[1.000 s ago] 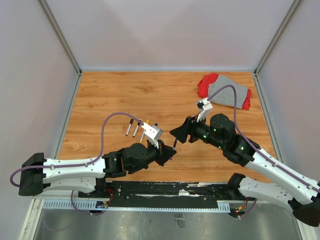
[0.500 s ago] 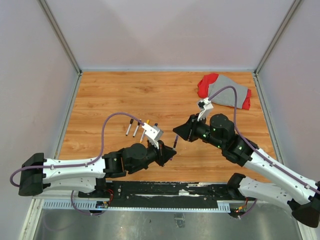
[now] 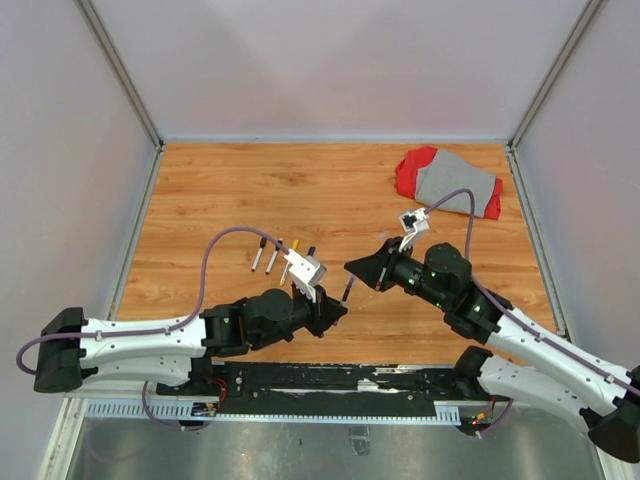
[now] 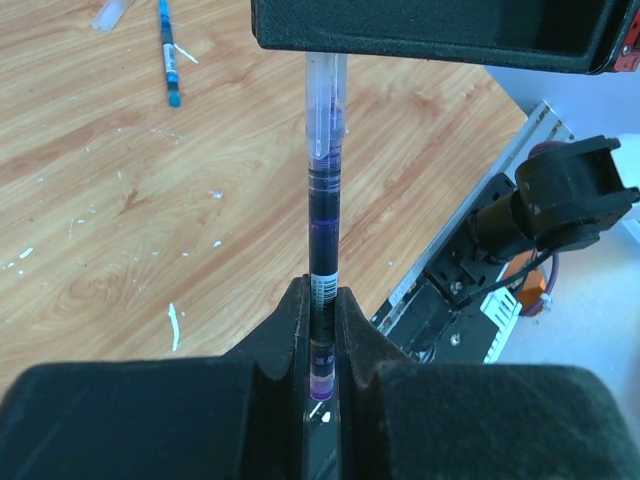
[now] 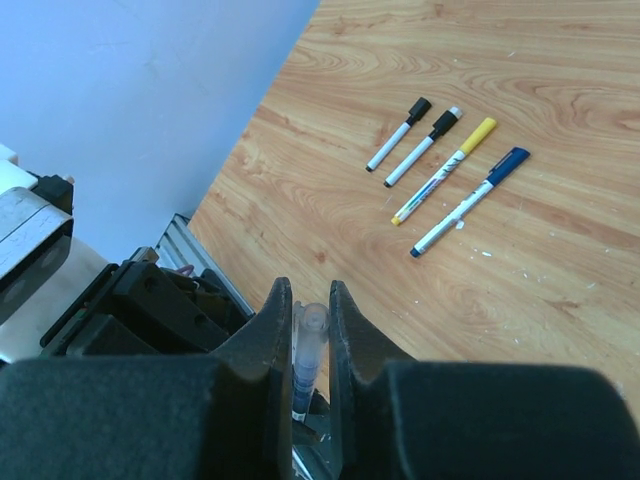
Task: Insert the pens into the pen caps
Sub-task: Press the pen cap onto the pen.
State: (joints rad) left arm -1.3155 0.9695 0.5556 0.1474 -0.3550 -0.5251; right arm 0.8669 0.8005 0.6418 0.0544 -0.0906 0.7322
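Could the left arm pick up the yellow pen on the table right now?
Probably not: the left gripper is shut on a purple pen; the yellow pen lies near, nothing blocking it.

Wooden tabletop [image 3: 330,190], pale grey walls [image 3: 330,60]

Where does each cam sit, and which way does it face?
Top: above and behind the bases, looking down on the table; left arm and right arm both show.
Left wrist: on the left arm, looking along the left pincer at the right pincer; its own fingers at the bottom.
Right wrist: on the right arm, looking past the right pincer at loose pens on the table; its own fingers at the bottom.
Shared: both wrist views show the one pen that both pincers grip.
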